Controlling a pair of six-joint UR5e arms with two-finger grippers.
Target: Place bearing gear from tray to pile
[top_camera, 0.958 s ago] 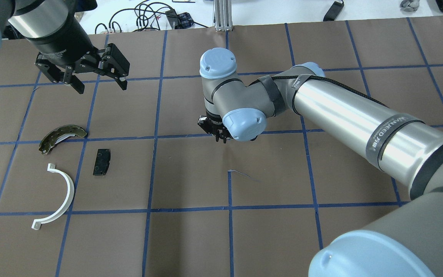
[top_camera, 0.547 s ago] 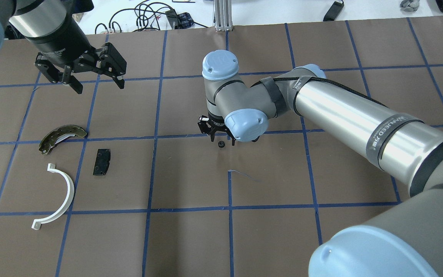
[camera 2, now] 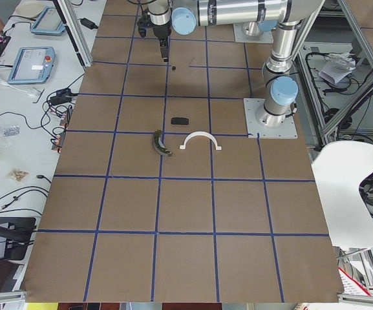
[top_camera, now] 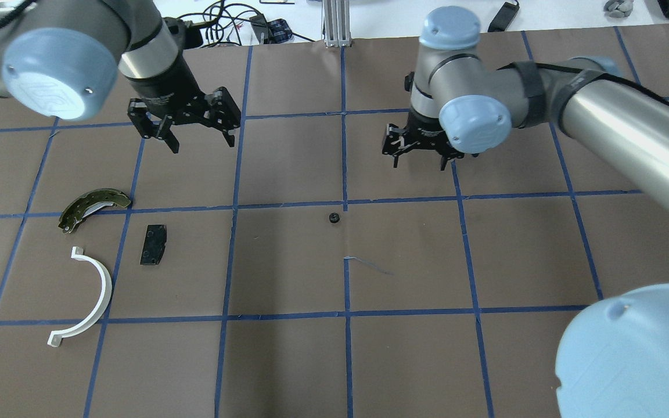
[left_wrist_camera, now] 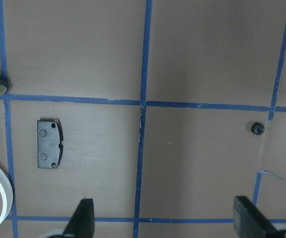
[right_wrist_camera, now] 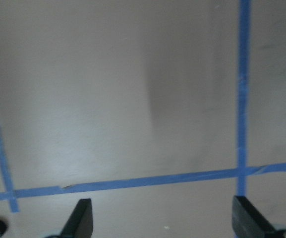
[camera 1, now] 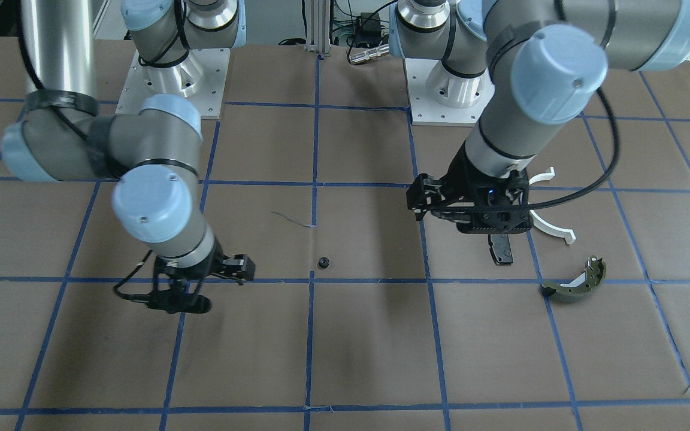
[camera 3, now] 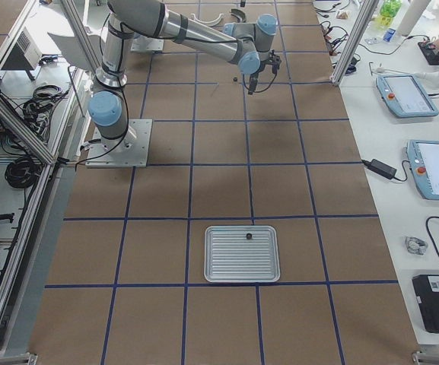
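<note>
The bearing gear point(top_camera: 333, 218), small and black, lies alone on the brown paper near the table's middle, apart from both grippers; it also shows in the front view point(camera 1: 323, 262) and the left wrist view point(left_wrist_camera: 256, 128). The pile lies at the left: an olive-green curved shoe point(top_camera: 93, 206), a black plate point(top_camera: 153, 244) and a white half-ring point(top_camera: 87, 296). My left gripper point(top_camera: 201, 142) is open and empty, above the table beyond the pile. My right gripper point(top_camera: 418, 164) is open and empty, beyond and to the right of the gear.
A ribbed metal tray point(camera 3: 234, 262) with one small black part point(camera 3: 248, 237) on it shows only in the right side view, far out on the robot's right. Blue tape lines grid the brown paper. Cables lie past the far edge.
My right gripper opened, left the gear on the paper, then rose and moved away to the far right. My left gripper moved right, toward the table's middle.
</note>
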